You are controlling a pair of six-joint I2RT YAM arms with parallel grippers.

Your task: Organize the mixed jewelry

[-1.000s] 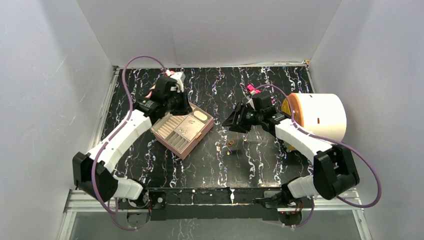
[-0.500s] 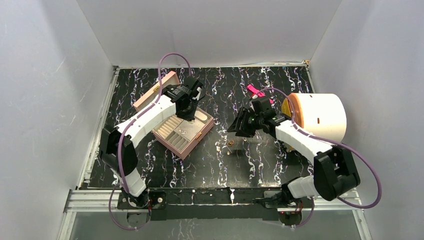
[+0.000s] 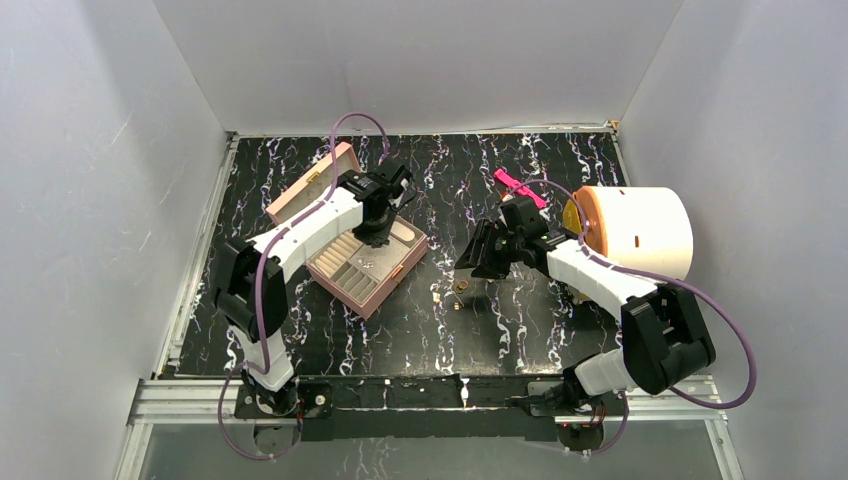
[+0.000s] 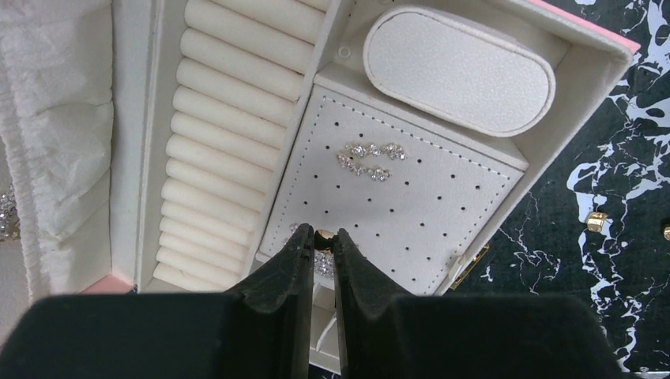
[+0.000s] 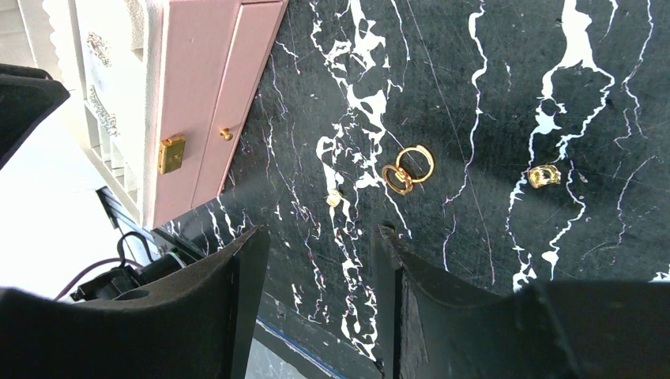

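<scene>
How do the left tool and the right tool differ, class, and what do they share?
The left tool is nearly shut, pinching a small gold piece; the right tool stands partly open and empty. The left tool hangs over the open jewelry box; the right tool hangs over the marbled table near two touching gold rings. Both are black.

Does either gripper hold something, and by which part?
The left gripper pinches a tiny gold piece at its tips; which part cannot be told. The right gripper holds nothing.
</scene>
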